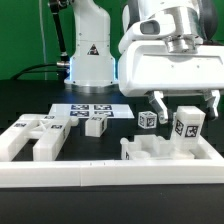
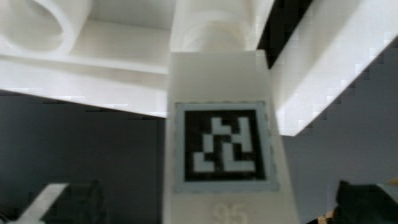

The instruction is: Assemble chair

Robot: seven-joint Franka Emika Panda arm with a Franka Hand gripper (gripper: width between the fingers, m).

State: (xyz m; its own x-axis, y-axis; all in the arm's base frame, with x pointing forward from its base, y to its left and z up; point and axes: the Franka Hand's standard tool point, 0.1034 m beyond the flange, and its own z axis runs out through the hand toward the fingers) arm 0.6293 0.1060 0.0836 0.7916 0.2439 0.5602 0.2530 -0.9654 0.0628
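On the black bench [image 1: 25, 100] the hand [image 1: 185, 108] is hanging released at the exterior view's right. Its jaws are standing wide on either side of the work and touching nothing. Below it a notched chair panel [image 1: 150, 152] is lying flat, and an upright tagged post [image 1: 187, 126] is standing on that panel's right end. Whether the post is seated in it I cannot tell.

By my judgement a placing step is ending. The next move is calling for a straight lift clear of the post without knocking it, then a reach for another loose part, such as the small cube [image 1: 147, 119] nearby.

Nothing but a number below the post's tag is reading as text. The post's tag [image 2: 226, 143] is showing only a black-and-white pattern, and the triangular label [image 1: 90, 48] on the robot base [image 1: 85, 68] is too small to read.
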